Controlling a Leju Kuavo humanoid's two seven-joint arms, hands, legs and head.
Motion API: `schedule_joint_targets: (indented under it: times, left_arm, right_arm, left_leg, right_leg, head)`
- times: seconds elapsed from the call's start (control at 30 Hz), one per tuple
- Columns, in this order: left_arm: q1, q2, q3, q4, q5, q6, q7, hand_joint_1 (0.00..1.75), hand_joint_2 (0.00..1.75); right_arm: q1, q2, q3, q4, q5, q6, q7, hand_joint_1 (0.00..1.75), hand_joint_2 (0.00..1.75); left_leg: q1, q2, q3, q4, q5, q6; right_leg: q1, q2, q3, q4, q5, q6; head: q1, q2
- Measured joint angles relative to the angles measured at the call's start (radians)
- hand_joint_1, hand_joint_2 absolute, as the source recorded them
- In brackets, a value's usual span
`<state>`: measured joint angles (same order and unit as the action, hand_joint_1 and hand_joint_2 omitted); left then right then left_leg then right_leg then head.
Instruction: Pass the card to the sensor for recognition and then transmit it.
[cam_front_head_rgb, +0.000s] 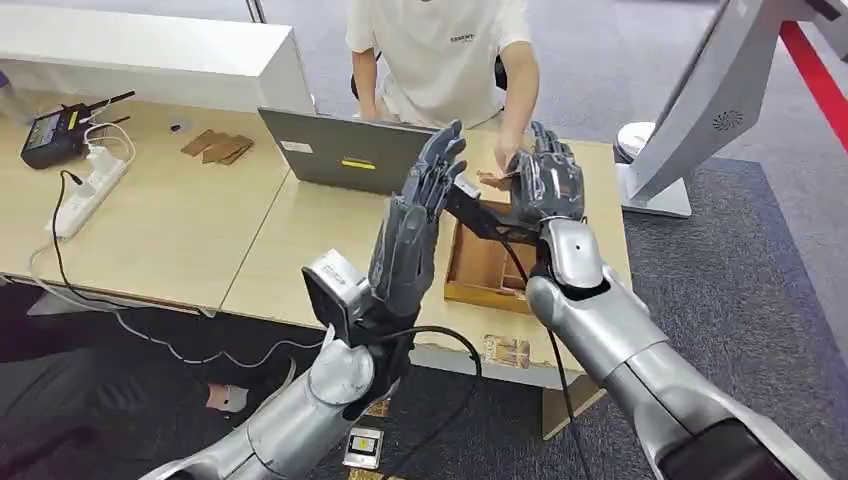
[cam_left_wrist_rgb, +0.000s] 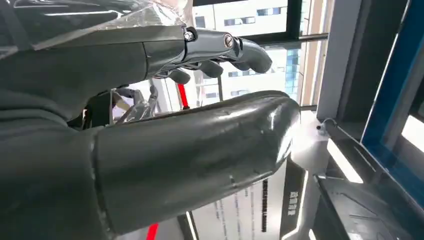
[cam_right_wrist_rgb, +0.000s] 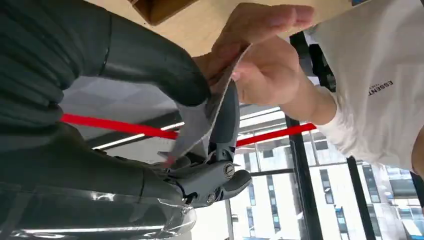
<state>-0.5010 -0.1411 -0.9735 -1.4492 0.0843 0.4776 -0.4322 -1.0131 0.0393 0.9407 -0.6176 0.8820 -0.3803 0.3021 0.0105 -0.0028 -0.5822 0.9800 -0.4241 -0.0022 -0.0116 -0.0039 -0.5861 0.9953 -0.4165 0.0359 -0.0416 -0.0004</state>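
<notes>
Both silver arms were raised, forearms angled up and inward. The left robot hand stood upright, fingers straight and apart, holding nothing. The right robot hand was lifted beside it, thumb and fingers pinching a thin card.

head view high, wrist views close (upturned)
</notes>
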Motion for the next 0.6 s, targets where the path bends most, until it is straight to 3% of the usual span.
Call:
schedule_joint_targets:
  times: [0.07,0.2,0.6]
  left_arm:
    - [0.001,0.0,0.0,0.0,0.0,-0.001,0.002,0.0,0.0]
    - [0.001,0.0,-0.001,0.0,-0.001,-0.002,0.005,0.0,0.0]
    - [0.012,0.003,-0.001,0.0,-0.021,0.009,0.019,0.0,0.0]
  right_arm:
    - [0.0,0.0,0.001,0.003,0.0,-0.002,0.0,1.62,1.75]
    - [-0.002,0.0,0.002,0.009,0.0,-0.003,0.0,1.75,1.75]
    - [0.006,-0.019,-0.001,-0.021,-0.033,-0.002,0.0,1.75,1.75]
  left_leg:
    - [0.0,0.0,0.0,0.0,0.0,0.0]
    - [0.0,0.0,0.0,0.0,0.0,0.0]
    - [0.0,0.0,0.0,0.0,0.0,0.0]
  right_leg:
    - [0.0,0.0,0.0,0.0,0.0,0.0]
    - [0.0,0.0,0.0,0.0,0.0,0.0]
    - [0.0,0.0,0.0,0.0,0.0,0.0]
  head:
    - [0.0,0.0]
    - [0.0,0.0]
    - [0.0,0.0]
